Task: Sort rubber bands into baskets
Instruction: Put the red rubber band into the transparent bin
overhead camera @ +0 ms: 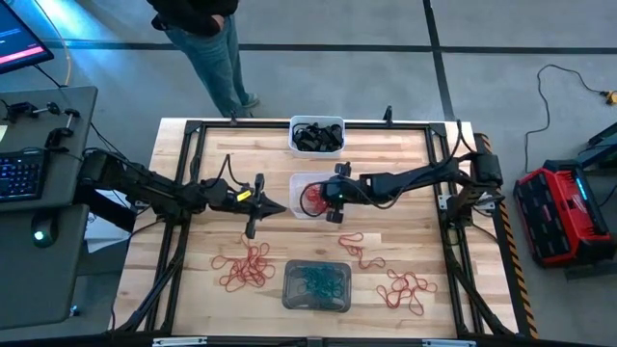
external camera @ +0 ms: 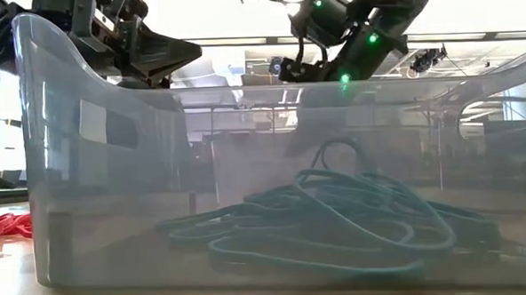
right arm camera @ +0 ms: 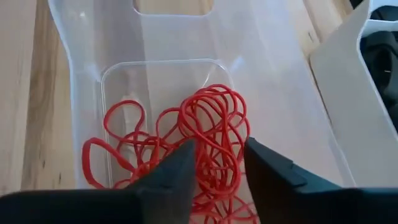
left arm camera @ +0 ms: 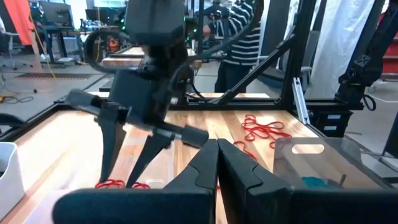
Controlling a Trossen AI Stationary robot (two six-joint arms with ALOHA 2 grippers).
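Hovering right over the clear basket (overhead camera: 307,196) in the middle of the worktop (overhead camera: 405,231), the right gripper (right arm camera: 219,163) has its fingers spread apart, and through its wrist view you can see a tangle of red rubber bands (right arm camera: 186,140) lying on the basket floor directly beneath and between the fingertips; nothing is pinched. Just beside that basket, on the side away from the right arm, sits the left gripper (overhead camera: 275,206), fingers pressed together with nothing in them, pointing toward the clear basket. Beyond the right gripper, toward the far edge of the worktop, the white basket (overhead camera: 317,135) holds black bands (overhead camera: 316,137). On the near side, the grey basket (overhead camera: 317,285) has teal bands (overhead camera: 318,280) piled in it, and the low view looks straight through its wall at them. Loose red bands still lie on the wood: one bunch (overhead camera: 247,269) on the left gripper's side of the grey basket, another bunch (overhead camera: 407,288) on the right arm's side, plus a stray loop (overhead camera: 353,245) between the clear and grey baskets. A person (overhead camera: 207,43) stands past the far edge.
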